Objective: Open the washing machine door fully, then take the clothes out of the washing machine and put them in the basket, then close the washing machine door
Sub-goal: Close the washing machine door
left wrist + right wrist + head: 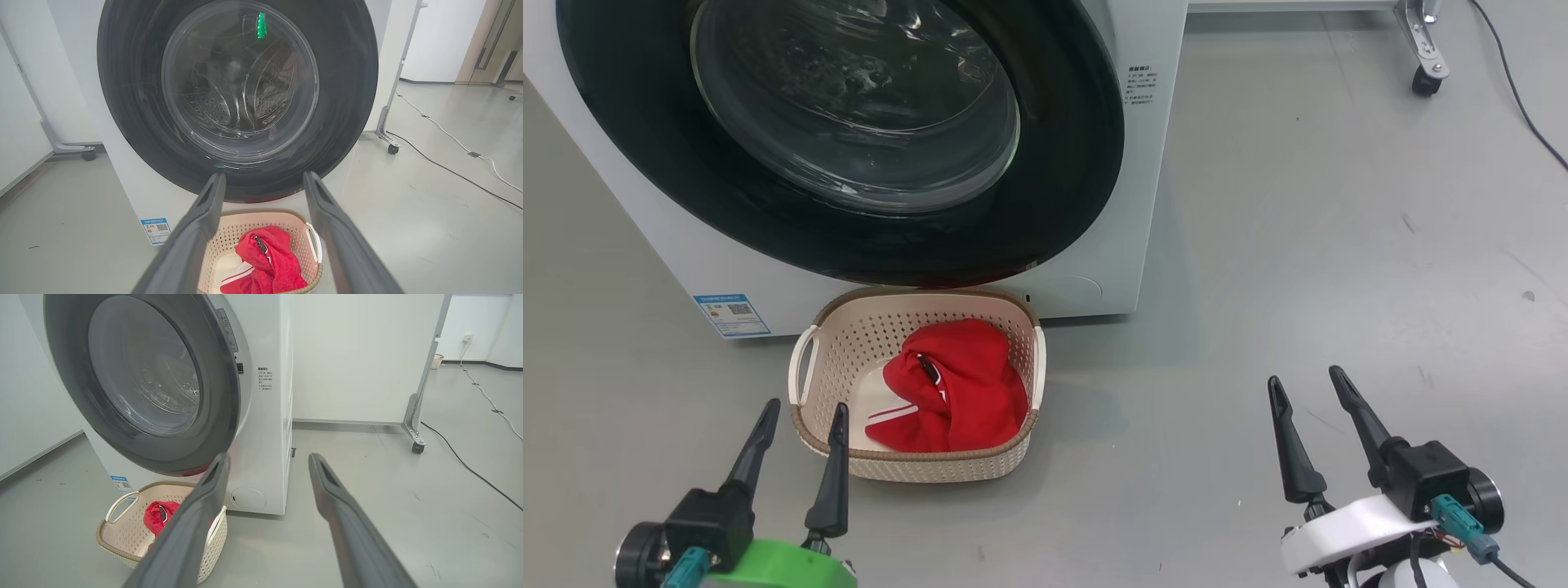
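The washing machine [1147, 204] [265, 437] is white, and its door [1062, 163] [347, 81] [218, 416] lies flat against or very near the front; I cannot tell if it is latched. Through the glass I see bare steel drum. On the floor just in front stands the cream basket [931, 467] [261, 212] [122, 549], with the red clothes [968, 384] [280, 261] [157, 516] inside. My left gripper [805, 407] [263, 174] hovers open at the basket's near left corner, holding nothing. Well to the basket's right, my right gripper [1305, 377] [269, 455] is open and empty over bare floor.
A blue label [733, 314] is stuck low on the machine's front. A wheeled frame leg [1425, 49] [414, 437] stands to the machine's right, and a black cable [1523, 98] [449, 171] runs over the grey floor there.
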You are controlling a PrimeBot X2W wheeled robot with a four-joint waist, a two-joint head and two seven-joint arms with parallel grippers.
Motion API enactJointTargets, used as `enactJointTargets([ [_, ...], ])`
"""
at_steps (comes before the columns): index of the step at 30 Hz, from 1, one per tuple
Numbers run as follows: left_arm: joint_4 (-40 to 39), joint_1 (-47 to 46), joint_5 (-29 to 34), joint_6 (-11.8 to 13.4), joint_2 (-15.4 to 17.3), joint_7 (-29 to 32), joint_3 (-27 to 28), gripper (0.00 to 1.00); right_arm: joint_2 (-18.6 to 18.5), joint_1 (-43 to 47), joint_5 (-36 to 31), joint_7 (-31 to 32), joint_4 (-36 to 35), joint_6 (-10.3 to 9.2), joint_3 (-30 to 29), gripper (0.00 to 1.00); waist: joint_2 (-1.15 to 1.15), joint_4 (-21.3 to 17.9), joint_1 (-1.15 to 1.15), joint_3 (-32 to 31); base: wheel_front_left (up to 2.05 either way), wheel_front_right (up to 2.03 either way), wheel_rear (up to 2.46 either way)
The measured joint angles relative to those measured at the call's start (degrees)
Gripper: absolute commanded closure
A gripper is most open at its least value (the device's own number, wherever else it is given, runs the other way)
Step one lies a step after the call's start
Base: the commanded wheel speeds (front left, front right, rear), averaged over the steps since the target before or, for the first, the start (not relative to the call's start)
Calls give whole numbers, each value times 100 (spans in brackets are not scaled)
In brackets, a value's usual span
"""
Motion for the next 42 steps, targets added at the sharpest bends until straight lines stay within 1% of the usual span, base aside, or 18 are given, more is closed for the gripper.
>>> enactJointTargets([
  [1, 3, 30, 2, 0, -22, 0, -1, 0, 3, 34, 0, 0, -4, -33, -1, 0, 0, 0, 0, -14, 0, 0, 0],
  [8, 44, 128, 45, 30, -127, 0, -7, 0, 8, 151, 1, 0, -12, -47, -2, 0, 0, -8, 0, -53, 0, 0, 0],
  [9, 49, 131, 49, 34, -144, 0, -7, 0, 9, 158, 1, 0, -12, -89, -2, 0, 0, -11, 0, -57, 0, 0, 0],
  [16, 70, 158, 98, 48, -238, 0, 9, 0, 12, 184, 2, 0, -41, -101, -1, 0, 0, -37, 0, -64, 0, 0, 0],
  [17, 71, 159, 129, 49, -245, 0, 13, 0, 12, 186, 2, 0, -43, -135, 2, 0, 0, -41, 0, -64, 0, 0, 0],
  [37, 116, 181, 304, 77, -367, 0, 68, 0, 15, 221, 16, 0, -56, -146, 18, 0, 0, -97, 0, -75, 0, 0, 0],
  [38, 116, 182, 324, 77, -371, 0, 69, 0, 15, 227, 24, 0, -56, -146, 13, 70, 0, -95, 0, -71, 0, 0, 0],
  [39, 116, 182, 338, 77, -374, 0, 69, 0, 15, 232, 33, 0, -57, -146, 10, 100, 0, -92, 0, -66, 0, 0, 0],
  [42, 116, 183, 338, 77, -386, 0, 71, 0, 15, 240, 71, 0, -60, -146, 8, 100, 0, -85, 0, -55, 0, 0, 0],
])
